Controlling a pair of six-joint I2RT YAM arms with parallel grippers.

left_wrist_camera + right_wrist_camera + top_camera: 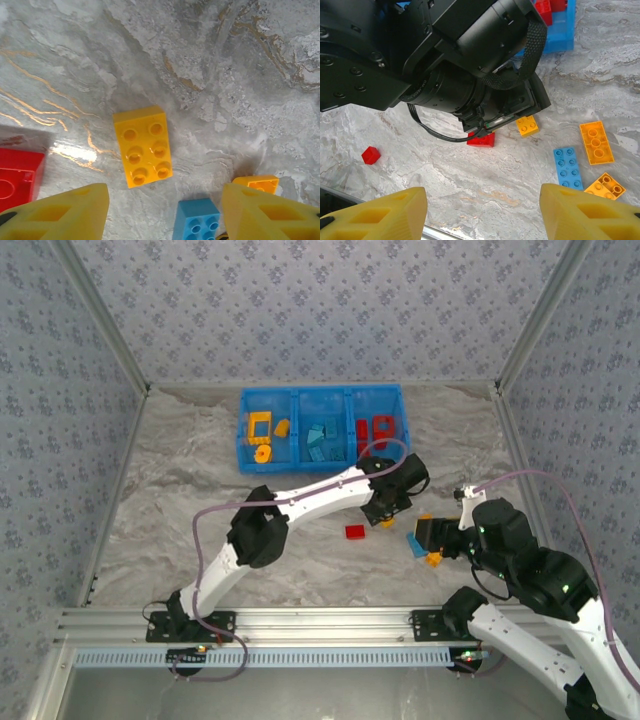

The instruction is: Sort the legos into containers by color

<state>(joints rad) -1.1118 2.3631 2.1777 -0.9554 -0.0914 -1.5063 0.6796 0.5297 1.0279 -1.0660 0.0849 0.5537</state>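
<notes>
The desk [180, 470] is grey-white marble veined with gold; the walls [300, 310] are grey-blue with a small floral print. The bright blue bin [320, 390] holds yellow bricks [262, 427] left, blue bricks [322, 440] middle, red bricks [380, 427] right. Loose bricks [143, 146] are yellow, blue and red. The pincer fingers [65, 212] are yellow.

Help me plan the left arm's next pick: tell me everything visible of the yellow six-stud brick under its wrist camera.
The yellow brick is a glossy plastic rectangle with six round studs in two rows of three, studs up. It lies flat on the marbled table, slightly skewed, ahead of the open left gripper. Nothing touches it; a blue brick sits nearby.
</notes>
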